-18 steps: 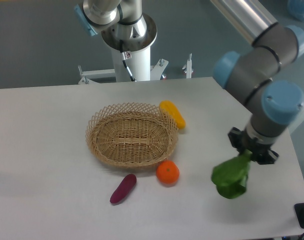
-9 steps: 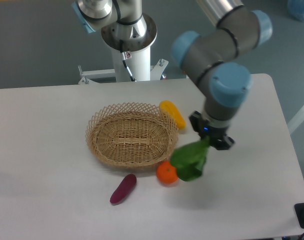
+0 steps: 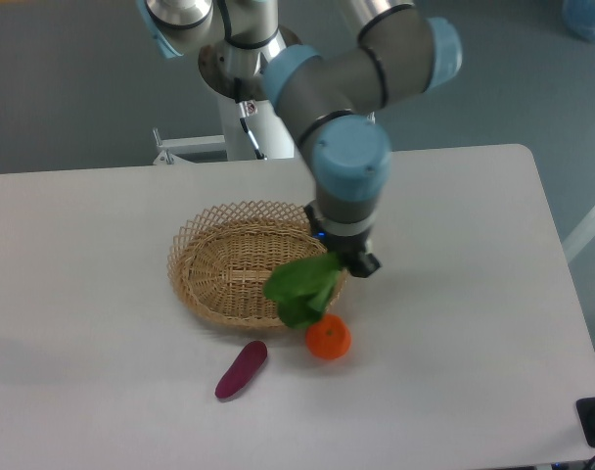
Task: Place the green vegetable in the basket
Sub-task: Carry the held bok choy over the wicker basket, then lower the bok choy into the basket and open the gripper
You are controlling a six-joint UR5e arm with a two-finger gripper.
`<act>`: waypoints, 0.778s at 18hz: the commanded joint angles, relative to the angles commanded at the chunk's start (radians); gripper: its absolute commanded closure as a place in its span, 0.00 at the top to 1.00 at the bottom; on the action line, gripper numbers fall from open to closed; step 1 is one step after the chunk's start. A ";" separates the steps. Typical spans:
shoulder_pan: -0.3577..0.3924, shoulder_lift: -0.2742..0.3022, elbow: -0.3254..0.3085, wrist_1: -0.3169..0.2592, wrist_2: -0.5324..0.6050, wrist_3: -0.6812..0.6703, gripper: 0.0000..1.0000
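gripper (image 3: pixel 343 257) clamped on green vegetable (image 3: pixel 300 286) | over 1 basket (image 3: pixel 195 257) rim | 1 orange (image 3: pixel 329 338); 1 purple vegetable (image 3: pixel 241 369)

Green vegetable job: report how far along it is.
Done: the green vegetable is picked up, held off the table by the gripper. In hand: it hangs over the near right rim of the basket, just above the orange, not yet over the middle. Left: carry it over the middle, lower it, open the jaws and pull the arm away.
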 joint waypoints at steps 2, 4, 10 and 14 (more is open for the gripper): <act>-0.014 0.012 -0.029 0.000 0.002 0.000 0.18; -0.035 0.025 -0.061 0.002 0.002 -0.002 0.19; -0.089 0.037 -0.150 0.061 0.000 -0.005 0.23; -0.100 0.046 -0.175 0.078 -0.001 -0.003 0.27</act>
